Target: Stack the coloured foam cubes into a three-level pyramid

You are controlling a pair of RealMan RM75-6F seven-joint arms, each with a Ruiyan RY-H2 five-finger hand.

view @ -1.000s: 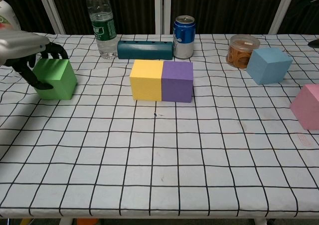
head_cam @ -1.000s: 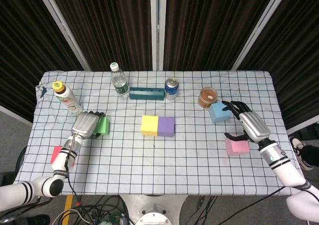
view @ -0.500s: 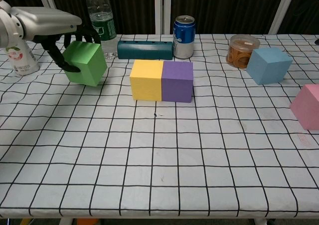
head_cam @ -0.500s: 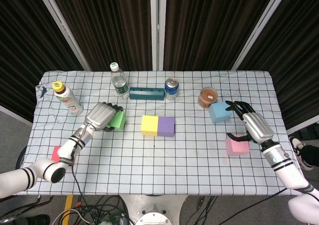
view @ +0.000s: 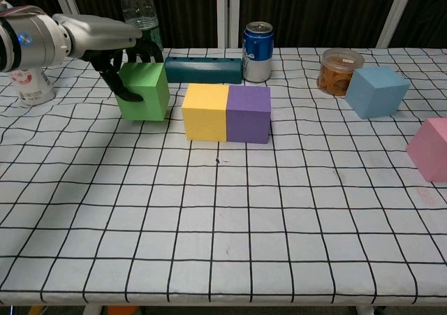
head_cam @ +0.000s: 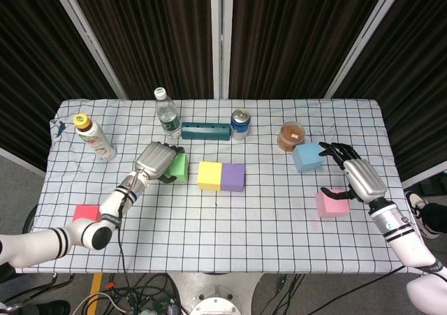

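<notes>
My left hand (head_cam: 157, 160) (view: 124, 56) grips the green cube (head_cam: 179, 167) (view: 144, 91), which is just left of the yellow cube (head_cam: 209, 174) (view: 204, 112), a small gap between them. The purple cube (head_cam: 233, 177) (view: 248, 113) touches the yellow one on its right. A blue cube (head_cam: 306, 157) (view: 377, 91) and a pink cube (head_cam: 330, 204) (view: 430, 149) lie at the right. My right hand (head_cam: 353, 175) is open, fingers spread between the blue and pink cubes. A red cube (head_cam: 86, 213) lies at the front left.
Along the back stand a water bottle (head_cam: 166, 114) (view: 142, 32), a teal block (head_cam: 206, 130) (view: 203, 69), a blue can (head_cam: 240, 123) (view: 257, 51), and a jar (head_cam: 290, 135) (view: 339, 70). A sauce bottle (head_cam: 93, 137) (view: 26, 81) stands at the left.
My left hand has carried the green cube rightward from the left side to just beside the yellow cube. My right hand shifted slightly right.
</notes>
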